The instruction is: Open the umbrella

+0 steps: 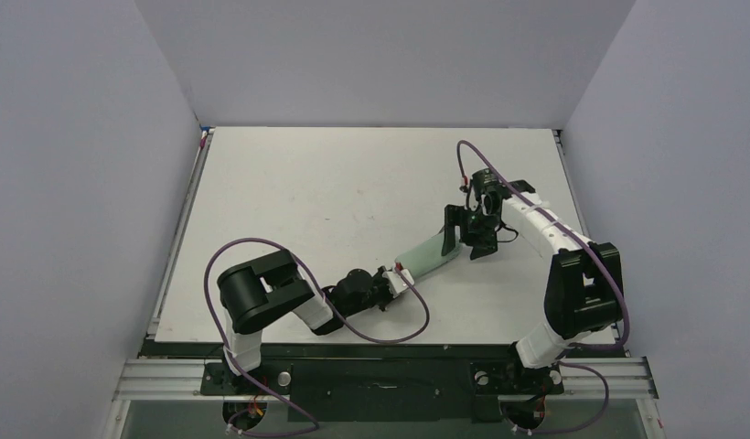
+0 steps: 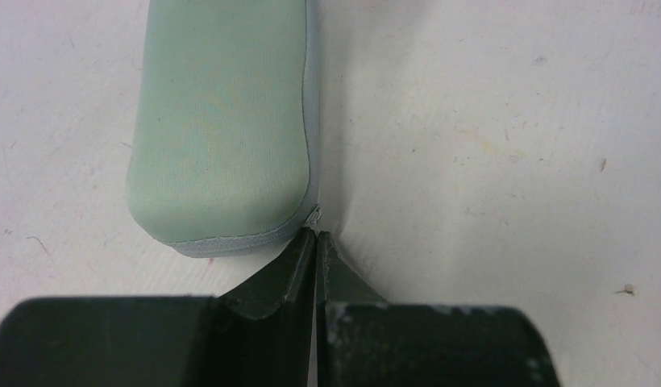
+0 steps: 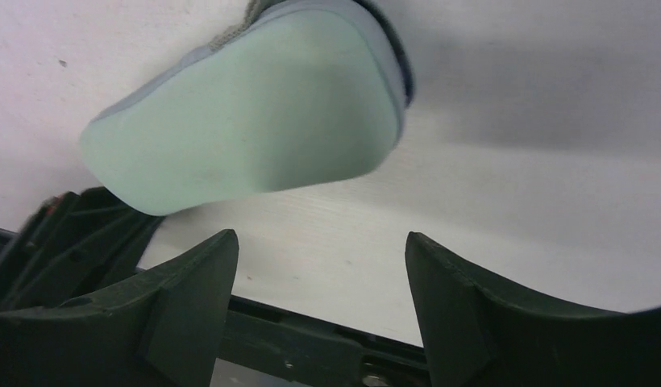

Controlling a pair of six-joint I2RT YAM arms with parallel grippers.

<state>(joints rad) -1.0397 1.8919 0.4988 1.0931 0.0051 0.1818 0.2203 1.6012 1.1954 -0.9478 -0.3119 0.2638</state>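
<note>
Right at the tips of the left gripper lies the umbrella. It is packed up small and looks like a soft, pale green case with round ends. It lies on the white table.

The left gripper's two black fingers are pressed tight together. Their tips touch the near corner of the case, where a grey edge runs round it. A tiny shiny bit sticks out of that edge, just past the tips. I cannot tell if the fingers are pinching it. The rest of the case stretches away from the fingers and a little to their left.

From above, the umbrella lies between the two grippers. The left gripper is at one end and the right gripper is at the other end.

The right gripper has its fingers spread wide apart. Only the white table and its dark edge show in the gap between them. The other end of the umbrella is just past the fingertips, more in front of the right finger than the left one. It is close to that finger but not between the two. I cannot tell if this end rests flat on the table or is tipped up a bit.
</note>
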